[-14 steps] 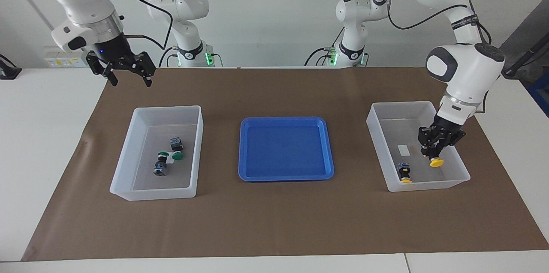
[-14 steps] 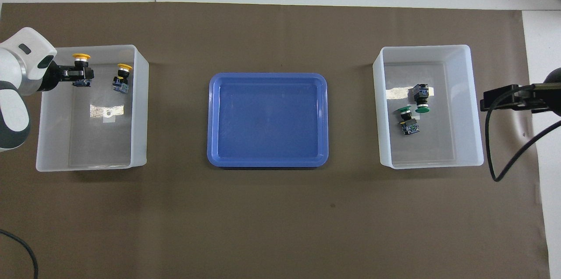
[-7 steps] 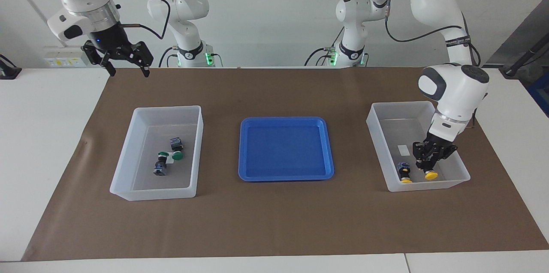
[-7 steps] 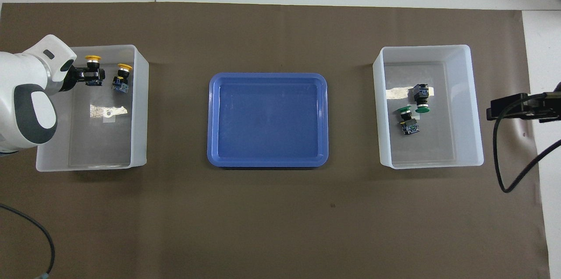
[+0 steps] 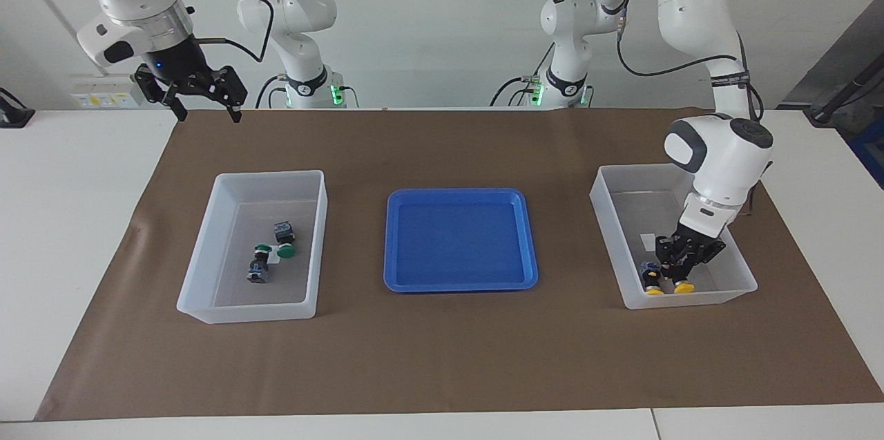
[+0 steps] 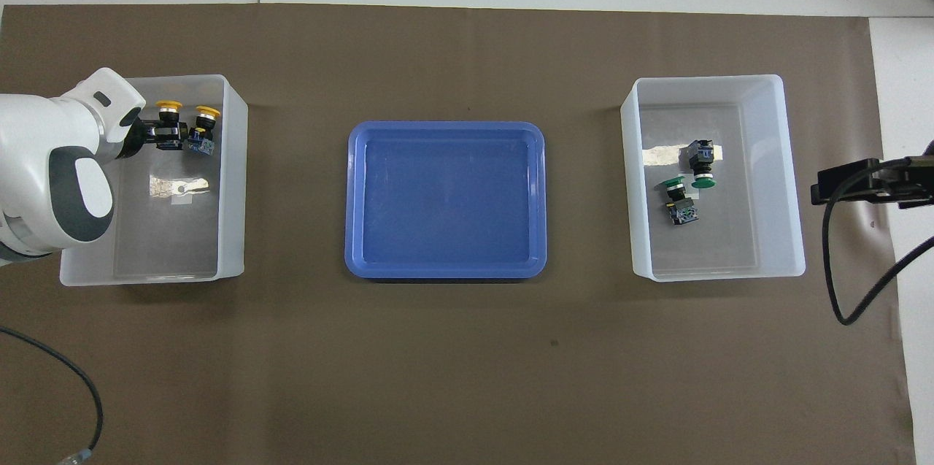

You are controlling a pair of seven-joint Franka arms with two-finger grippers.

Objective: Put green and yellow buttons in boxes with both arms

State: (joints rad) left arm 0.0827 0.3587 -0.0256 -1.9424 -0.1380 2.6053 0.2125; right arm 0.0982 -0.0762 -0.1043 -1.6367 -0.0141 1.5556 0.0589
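release the yellow button low, clear of its twin

the left gripper [image 5: 680, 273] grips a yellow button [image 5: 684, 286] low inside the bin [image 5: 608, 208], the other yellow button [image 5: 650, 277] just beside its jaws. open only once it rests. right gripper [image 5: 202, 100] waits, open, over the mat [image 5: 442, 357].

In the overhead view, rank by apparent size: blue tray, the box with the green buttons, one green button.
1. Box with the green buttons, largest outline.
2. Blue tray, wider than the box but less tall; the box's raised rim is nearer the camera.
3. Green button, far the smallest.
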